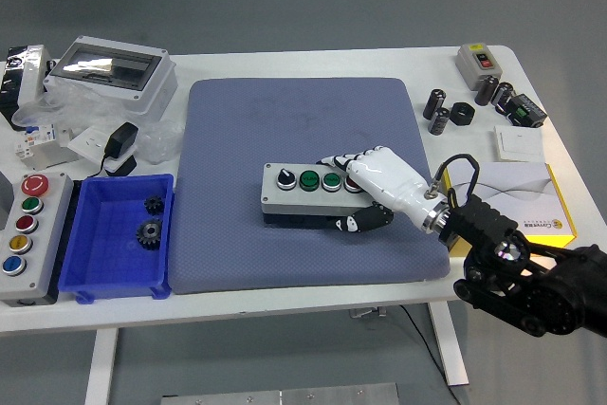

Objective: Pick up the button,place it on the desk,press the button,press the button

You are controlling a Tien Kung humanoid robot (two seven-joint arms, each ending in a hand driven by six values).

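Observation:
A grey button box [308,192] with a black switch, two green buttons and a red button lies on the blue mat [285,130], toward its front middle. My right hand [365,192], white with black fingertips, is shut on the box's right end, fingers over the top and thumb along the front side. The right arm [512,272] comes in from the lower right. The left hand is out of view.
A blue bin [119,234] with two gears stands left of the mat. A larger button box [27,234] is at the far left. A clear-lid enclosure [109,68], an adapter and bags lie back left. Small parts, a switch box [477,62] and a yellow booklet [526,198] lie right.

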